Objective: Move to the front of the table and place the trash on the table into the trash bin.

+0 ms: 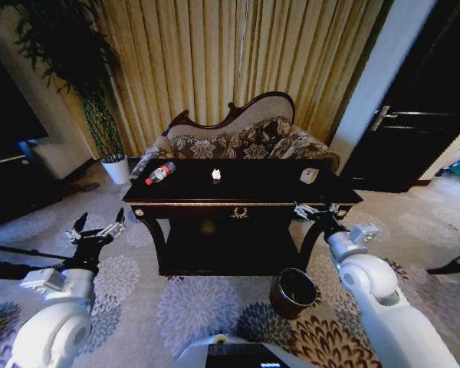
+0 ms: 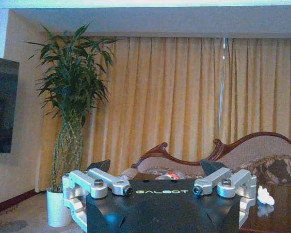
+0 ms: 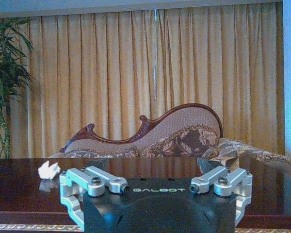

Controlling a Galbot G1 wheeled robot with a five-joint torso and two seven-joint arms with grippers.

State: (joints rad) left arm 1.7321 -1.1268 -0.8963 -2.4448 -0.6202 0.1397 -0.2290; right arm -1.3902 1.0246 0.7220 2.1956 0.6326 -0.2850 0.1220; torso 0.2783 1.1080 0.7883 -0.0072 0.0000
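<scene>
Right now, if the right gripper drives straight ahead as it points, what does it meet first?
Probably nothing at first: the right gripper, open at the table front edge, points across bare tabletop. Beyond it stands the sofa. The white crumpled scrap sits off-line.

The dark glossy table (image 1: 245,192) carries three bits of litter: a clear bottle (image 1: 160,172) with a red cap lying on its side toward the plant-side end, a white crumpled scrap (image 1: 216,174) near the middle of the top, and a small pale packet (image 1: 309,175) toward the door-side end
</scene>
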